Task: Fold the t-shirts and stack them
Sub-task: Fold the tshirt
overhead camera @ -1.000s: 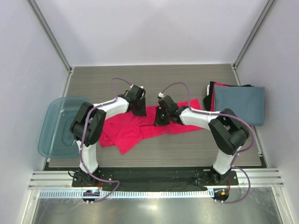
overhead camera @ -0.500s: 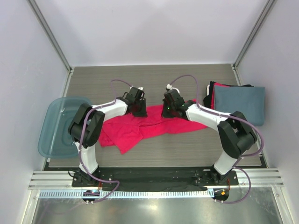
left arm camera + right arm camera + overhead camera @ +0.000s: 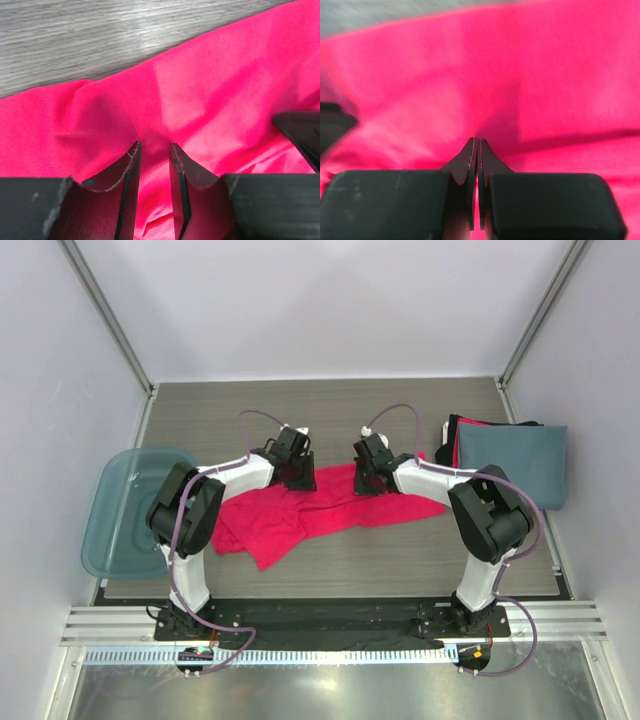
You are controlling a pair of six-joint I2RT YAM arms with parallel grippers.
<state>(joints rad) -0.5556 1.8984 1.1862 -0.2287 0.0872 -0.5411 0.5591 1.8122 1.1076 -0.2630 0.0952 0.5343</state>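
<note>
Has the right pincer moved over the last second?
Yes. The right pincer has shifted toward the far edge of the table and a little right, closer to the folded stack of shirts.

We see a soft matt knit pink t-shirt (image 3: 210, 90) on a grey wood-grain table (image 3: 330, 405), a translucent glossy plastic bin (image 3: 115, 510), matt cloth in the folded blue-grey t-shirt (image 3: 515, 462), and matt black fingers (image 3: 127, 185) with rough edges
</note>
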